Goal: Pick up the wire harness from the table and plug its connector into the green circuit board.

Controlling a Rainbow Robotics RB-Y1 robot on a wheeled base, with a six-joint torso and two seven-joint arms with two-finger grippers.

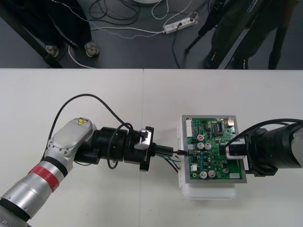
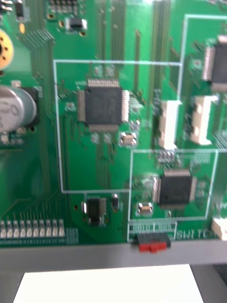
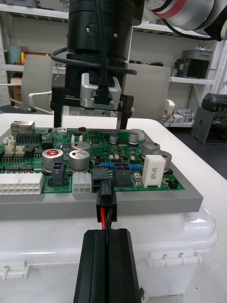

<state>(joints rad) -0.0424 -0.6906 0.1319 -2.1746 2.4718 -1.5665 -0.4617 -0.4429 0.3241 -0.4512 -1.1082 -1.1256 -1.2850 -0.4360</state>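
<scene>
The circuit board [image 1: 213,151] is bright green, dotted with black chips, silver cans and white sockets. It is framed in grey on a white base [image 1: 208,193]. The harness [image 3: 102,218] has red and black wires and a black plug [image 3: 106,201]. The left gripper [image 3: 105,232] is black. Its arm [image 1: 52,161] is silver, with a red ring and a yellow warning sticker. The table [image 1: 94,94] is plain white.

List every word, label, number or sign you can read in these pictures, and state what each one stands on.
"SWITC", cut off by a white socket: white print on the green circuit board, by its grey rim.
Yellow warning triangle, a sign without words: on the left arm's silver link.
Small white label on the right gripper, on its black bracket: too small to read.
Markings on the board's chips and parts: too blurred to read.
</scene>
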